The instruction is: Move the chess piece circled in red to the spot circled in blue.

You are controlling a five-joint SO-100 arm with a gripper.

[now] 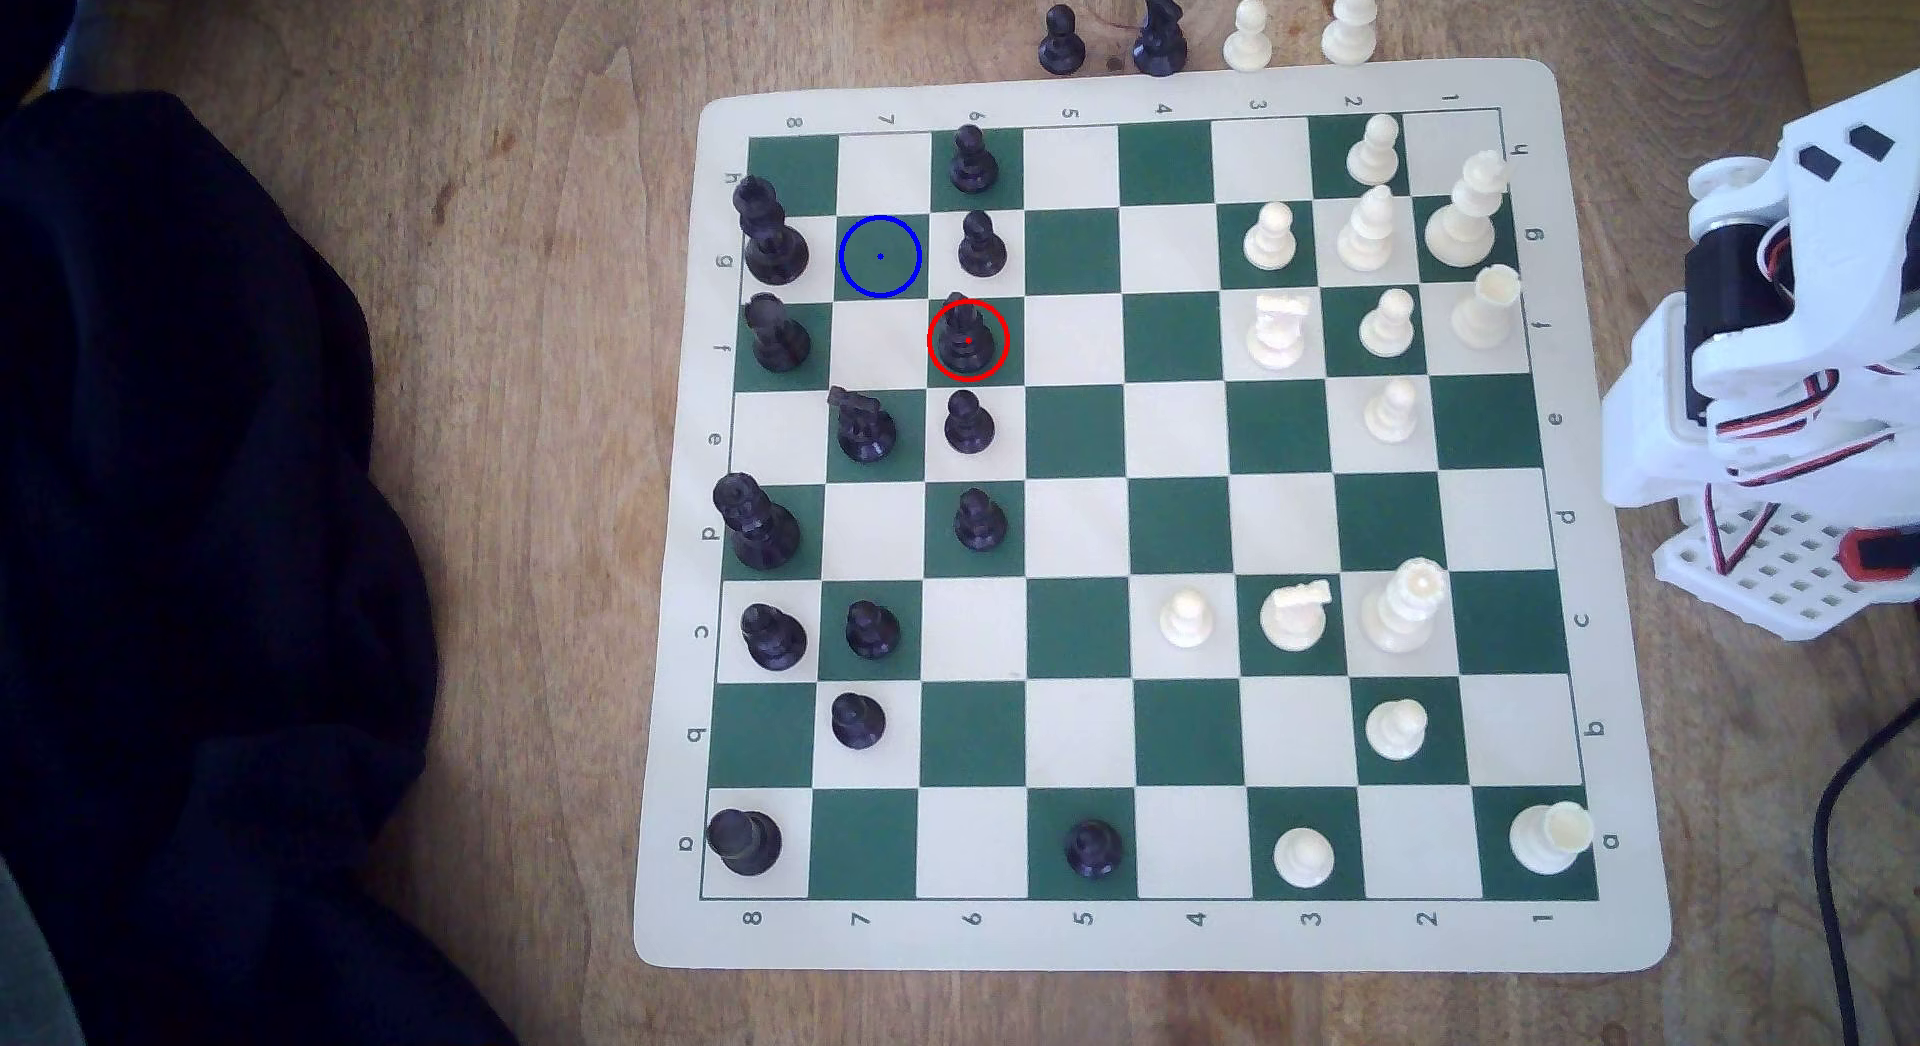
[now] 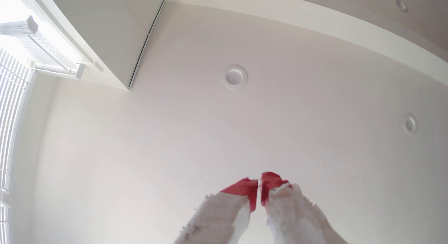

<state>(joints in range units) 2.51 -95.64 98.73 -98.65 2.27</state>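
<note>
— on the board point(image 1: 1143, 91), where does the black bishop point(image 1: 966, 342) stand?
— upright inside the red ring, on a dark green square between two black pawns, the nearer ones point(image 1: 981, 246) and point(image 1: 968, 425).
— and the blue-ringed square point(image 1: 880, 257)?
— bare, diagonally adjacent, toward the exterior view's left.
— the arm point(image 1: 1787, 309)?
— off the board at the exterior view's right, on the table point(image 1: 520, 278).
— its end effector point(image 2: 259, 185)?
— aimed at the ceiling point(image 2: 169, 137), red-tipped fingers point(image 2: 244, 188) nearly together, holding nothing.
</note>
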